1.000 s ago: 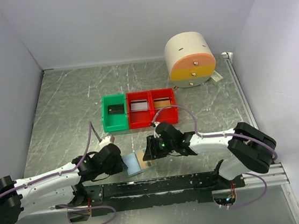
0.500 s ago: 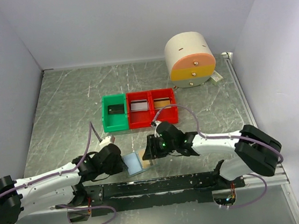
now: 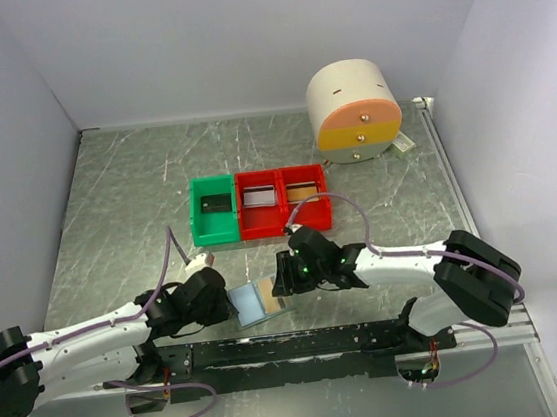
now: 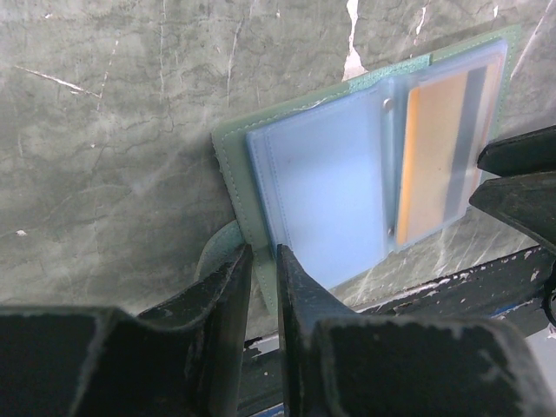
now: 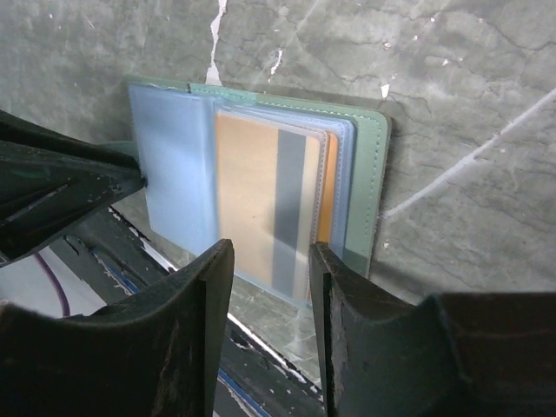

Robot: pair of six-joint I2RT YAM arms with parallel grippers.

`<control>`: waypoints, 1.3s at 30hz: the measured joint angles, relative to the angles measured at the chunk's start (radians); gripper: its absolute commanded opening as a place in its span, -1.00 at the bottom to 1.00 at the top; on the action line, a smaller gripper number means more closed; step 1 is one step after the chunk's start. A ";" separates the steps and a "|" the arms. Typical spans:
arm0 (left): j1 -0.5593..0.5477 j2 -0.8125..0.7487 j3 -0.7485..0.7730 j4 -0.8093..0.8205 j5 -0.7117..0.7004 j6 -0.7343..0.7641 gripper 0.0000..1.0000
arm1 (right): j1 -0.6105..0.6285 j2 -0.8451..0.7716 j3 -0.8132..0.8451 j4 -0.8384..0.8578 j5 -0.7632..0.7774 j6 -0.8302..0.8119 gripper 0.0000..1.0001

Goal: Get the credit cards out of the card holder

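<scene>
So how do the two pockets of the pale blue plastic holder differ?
The left pocket shows plain blue, no card visible; the right pocket holds an orange plastic card. The left tool pinches the edge by the left pocket; the right tool stands open at the right pocket. Both are translucent.

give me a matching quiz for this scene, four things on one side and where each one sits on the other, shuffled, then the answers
1 card holder
2 orange card
3 green bin
4 round drawer unit

a far right corner
b left of the two red bins
c spread open at the near edge
d in the holder's right pocket

Pairs: 1-c, 2-d, 3-b, 4-a
</scene>
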 measured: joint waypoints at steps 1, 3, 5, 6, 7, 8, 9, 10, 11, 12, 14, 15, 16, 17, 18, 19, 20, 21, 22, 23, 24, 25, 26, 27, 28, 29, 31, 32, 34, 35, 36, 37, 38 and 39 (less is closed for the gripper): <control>0.000 0.000 0.000 0.000 0.000 0.000 -0.42 | 0.000 0.003 0.000 0.007 -0.004 0.000 -0.19; 0.000 0.000 0.000 0.000 0.000 0.000 -0.42 | 0.000 0.010 0.000 0.020 -0.010 0.000 -0.19; 0.000 0.001 0.000 0.000 0.000 0.000 -0.42 | 0.000 0.017 0.000 0.034 -0.016 0.000 -0.20; 0.000 0.002 0.000 0.000 0.000 0.000 -0.42 | 0.000 0.019 -0.002 0.042 -0.021 0.000 -0.19; 0.000 0.003 0.000 0.000 0.000 0.000 -0.42 | 0.000 0.020 -0.005 0.052 -0.029 0.000 -0.20; 0.000 0.004 0.000 0.000 0.000 0.000 -0.43 | 0.000 0.021 -0.010 0.062 -0.034 0.001 -0.20; 0.000 0.004 0.000 0.000 0.000 0.000 -0.43 | 0.000 0.021 -0.013 0.070 -0.040 0.002 -0.20; 0.000 0.005 0.000 0.000 0.000 0.000 -0.43 | 0.000 0.020 -0.018 0.081 -0.046 0.005 -0.20; 0.000 0.005 0.000 0.001 0.000 0.000 -0.43 | -0.001 0.021 -0.024 0.095 -0.055 0.008 -0.20; 0.000 0.006 0.000 0.002 0.000 0.000 -0.43 | -0.003 0.021 -0.032 0.114 -0.063 0.013 -0.20; 0.000 0.007 0.000 0.002 0.000 0.000 -0.44 | -0.005 0.020 -0.043 0.137 -0.076 0.023 -0.21; 0.000 0.008 0.000 0.002 0.000 0.000 -0.43 | -0.007 0.020 -0.050 0.150 -0.083 0.028 -0.21; 0.000 0.008 0.000 0.002 0.000 0.000 -0.43 | -0.009 0.020 -0.055 0.161 -0.089 0.035 -0.21; 0.000 0.008 0.000 0.002 0.000 0.000 -0.43 | -0.010 0.020 -0.058 0.166 -0.092 0.041 -0.21; 0.000 0.008 0.000 0.002 0.000 0.000 -0.44 | -0.011 0.020 -0.061 0.172 -0.097 0.046 -0.22; 0.000 0.008 0.000 0.002 0.000 0.000 -0.44 | -0.011 0.019 -0.063 0.174 -0.100 0.050 -0.22; 0.000 0.008 0.000 0.002 0.000 0.000 -0.44 | -0.011 0.016 -0.065 0.173 -0.103 0.054 -0.23; 0.000 0.008 0.000 0.002 0.000 0.000 -0.44 | -0.011 0.014 -0.065 0.171 -0.105 0.057 -0.23; 0.000 0.008 0.000 0.002 0.000 0.000 -0.44 | -0.011 0.011 -0.065 0.168 -0.107 0.058 -0.23; 0.000 0.008 0.000 0.002 0.000 0.000 -0.44 | -0.011 0.006 -0.065 0.163 -0.108 0.060 -0.23; 0.000 0.008 0.000 0.002 0.000 0.000 -0.44 | -0.011 0.000 -0.065 0.158 -0.108 0.061 -0.24; 0.000 0.008 0.000 0.002 0.000 0.000 -0.44 | -0.011 -0.008 -0.065 0.153 -0.108 0.062 -0.24; 0.000 0.007 0.000 0.002 -0.001 0.000 -0.44 | -0.010 -0.016 -0.065 0.152 -0.109 0.062 -0.24; 0.000 0.007 0.000 0.002 0.000 0.000 -0.44 | -0.010 -0.023 -0.065 0.151 -0.109 0.062 -0.24; 0.000 0.007 0.000 0.002 -0.001 0.000 -0.44 | -0.009 -0.030 -0.064 0.151 -0.113 0.062 -0.25; 0.000 0.007 0.000 0.002 -0.001 0.000 -0.45 | -0.009 -0.036 -0.064 0.152 -0.117 0.063 -0.25; 0.000 0.007 0.000 0.002 -0.001 0.000 -0.44 | -0.008 -0.045 -0.064 0.155 -0.127 0.065 -0.25; 0.000 0.007 0.000 0.002 -0.001 0.000 -0.44 | -0.008 -0.047 -0.064 0.158 -0.133 0.065 -0.25; 0.000 0.007 0.000 0.002 -0.001 0.000 -0.44 | -0.008 -0.048 -0.062 0.164 -0.145 0.066 -0.25; 0.000 0.007 0.000 0.002 -0.001 0.000 -0.45 | -0.008 -0.048 -0.061 0.167 -0.150 0.066 -0.25; 0.000 0.007 0.000 0.002 -0.001 0.000 -0.44 | -0.008 -0.048 -0.060 0.174 -0.157 0.067 -0.25; 0.000 0.007 0.000 0.002 -0.001 0.000 -0.45 | -0.008 -0.048 -0.058 0.181 -0.167 0.067 -0.25; 0.000 0.007 0.000 0.002 -0.001 0.000 -0.44 | -0.008 -0.048 -0.056 0.188 -0.176 0.068 -0.25; 0.000 0.006 0.000 0.002 -0.001 0.000 -0.44 | -0.007 -0.048 -0.054 0.198 -0.189 0.068 -0.25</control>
